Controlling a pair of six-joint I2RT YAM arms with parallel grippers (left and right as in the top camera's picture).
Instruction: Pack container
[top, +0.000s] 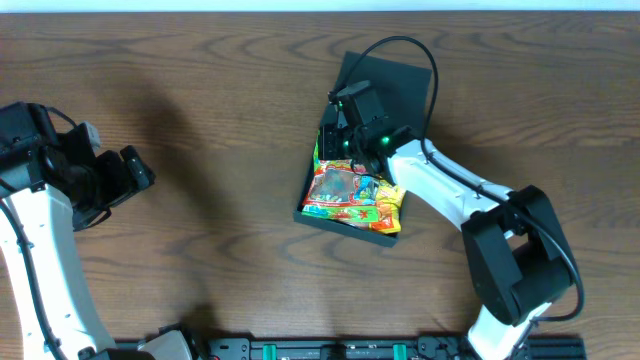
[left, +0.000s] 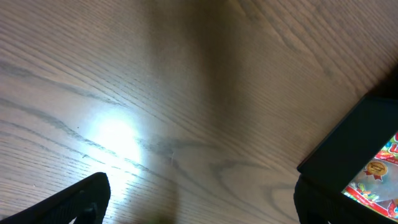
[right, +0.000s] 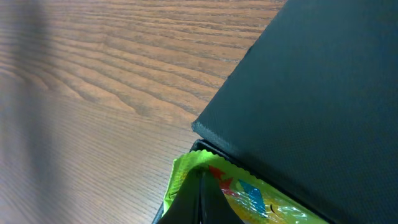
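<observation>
The container (top: 340, 222) is a dark green square box in the middle of the table, with its flap lid (top: 390, 80) open behind it. A bright green and red snack bag (top: 350, 192) lies inside it. My right gripper (top: 330, 138) is shut, and its tips (right: 200, 173) rest against the bag's crimped green edge (right: 249, 190) just below the lid (right: 311, 93). Far off at the left, my left gripper (top: 140, 170) hangs open over bare wood with nothing between its fingers (left: 87, 196). The container's corner (left: 354, 143) shows at the right of the left wrist view.
Brown wood-grain tabletop (top: 200, 120) lies all round the container. A black cable (top: 425, 70) loops over the lid from the right arm. A dark rail (top: 330, 350) runs along the front edge.
</observation>
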